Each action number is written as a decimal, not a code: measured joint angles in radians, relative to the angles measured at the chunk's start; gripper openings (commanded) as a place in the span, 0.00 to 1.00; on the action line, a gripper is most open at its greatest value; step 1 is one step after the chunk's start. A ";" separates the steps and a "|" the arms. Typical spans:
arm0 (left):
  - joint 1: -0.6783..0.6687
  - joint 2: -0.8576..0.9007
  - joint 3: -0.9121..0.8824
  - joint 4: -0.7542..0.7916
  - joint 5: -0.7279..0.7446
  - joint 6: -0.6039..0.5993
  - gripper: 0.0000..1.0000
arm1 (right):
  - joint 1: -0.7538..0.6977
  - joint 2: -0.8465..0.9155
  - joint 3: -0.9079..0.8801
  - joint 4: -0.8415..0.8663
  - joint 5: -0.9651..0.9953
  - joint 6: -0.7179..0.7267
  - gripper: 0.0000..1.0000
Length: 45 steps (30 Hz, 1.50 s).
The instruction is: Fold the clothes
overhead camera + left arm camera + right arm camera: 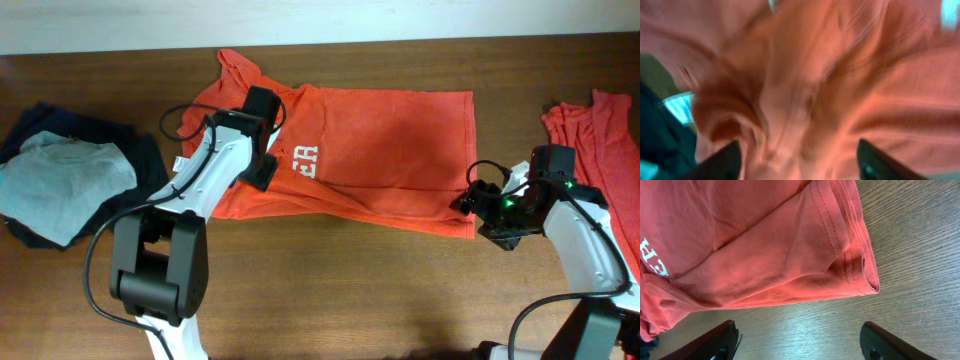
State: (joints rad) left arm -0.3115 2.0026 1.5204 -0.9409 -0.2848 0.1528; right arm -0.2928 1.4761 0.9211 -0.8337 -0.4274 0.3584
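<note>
Two grippers, both with jaws apart. Nearest, the right gripper hangs beside the hem corner of the T-shirt spread across the table; closing there could catch only one layer. Farther left, the left gripper overhangs bunched cloth, which may snag.

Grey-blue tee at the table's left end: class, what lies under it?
Dark navy garments stick out from under the grey-blue tee on several sides. How many there are, and whether anything else lies beneath, is covered.

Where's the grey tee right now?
Overhead view: at the table's far left, the grey tee lies on the navy garments, left of the orange shirt.
</note>
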 measured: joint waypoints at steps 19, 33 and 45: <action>0.087 0.000 -0.179 0.116 0.076 -0.071 0.43 | 0.000 0.000 0.000 0.002 0.000 0.000 0.86; 0.087 -0.002 -0.196 0.181 -0.001 -0.071 0.17 | 0.000 0.000 0.000 0.003 0.000 0.000 0.87; 0.083 -0.002 -0.153 0.158 -0.034 -0.068 0.07 | 0.000 0.000 0.000 -0.004 0.000 0.000 0.87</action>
State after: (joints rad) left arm -0.2283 2.0006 1.3670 -0.7826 -0.3191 0.0853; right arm -0.2928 1.4761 0.9211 -0.8379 -0.4274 0.3584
